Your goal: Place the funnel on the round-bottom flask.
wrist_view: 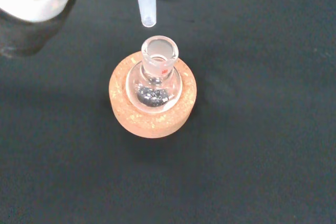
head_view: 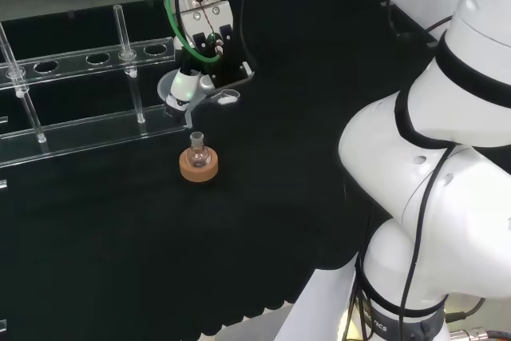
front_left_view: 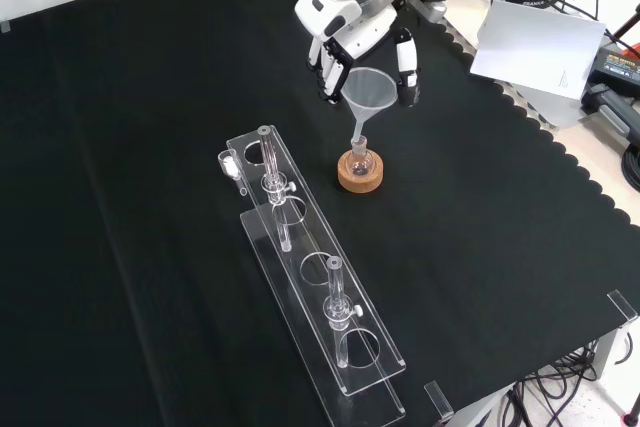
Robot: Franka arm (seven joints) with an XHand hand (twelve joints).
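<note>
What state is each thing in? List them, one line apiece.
hand: fingers curled round the funnel's rim, holding it above the flask.
funnel: upright, held in the air, stem tip just above the flask's mouth, not yet in.
round-bottom flask: upright on its stand, mouth open, looks empty.
cork ring: flat on the cloth, under the flask.
test-tube rack: standing, with two tubes upright in it.

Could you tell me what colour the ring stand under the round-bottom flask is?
The cork ring is a light orange-tan, speckled; the wrist view shows it best.
</note>
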